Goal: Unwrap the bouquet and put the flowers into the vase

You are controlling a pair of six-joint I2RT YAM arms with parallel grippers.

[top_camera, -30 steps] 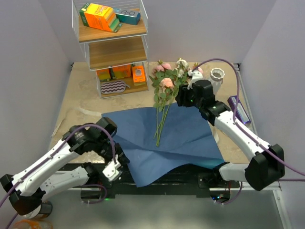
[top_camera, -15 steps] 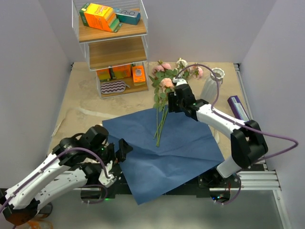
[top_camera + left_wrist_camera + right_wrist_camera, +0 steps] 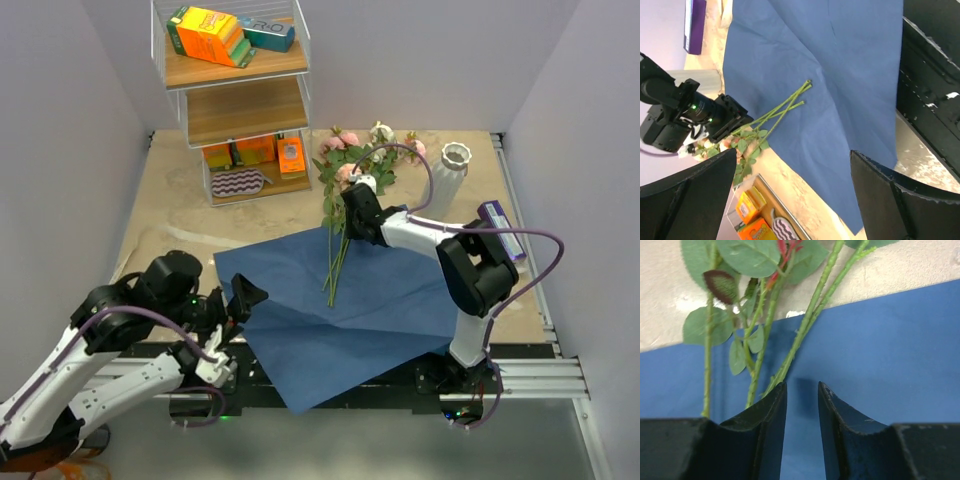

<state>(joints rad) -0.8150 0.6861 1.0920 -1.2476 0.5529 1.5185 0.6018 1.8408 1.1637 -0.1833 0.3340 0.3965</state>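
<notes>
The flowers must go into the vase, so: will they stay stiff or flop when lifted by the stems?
The flowers are probably light: thin stems. Blooms and leaves crowd one end, so that end may droop. The stems lie loose and fanned on the paper, so they may splay rather than lift together.

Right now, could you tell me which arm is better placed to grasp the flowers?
Right. The right gripper sits at the flowers, near the vase; the left gripper hangs over the left edge of the blue paper, well apart.
</notes>
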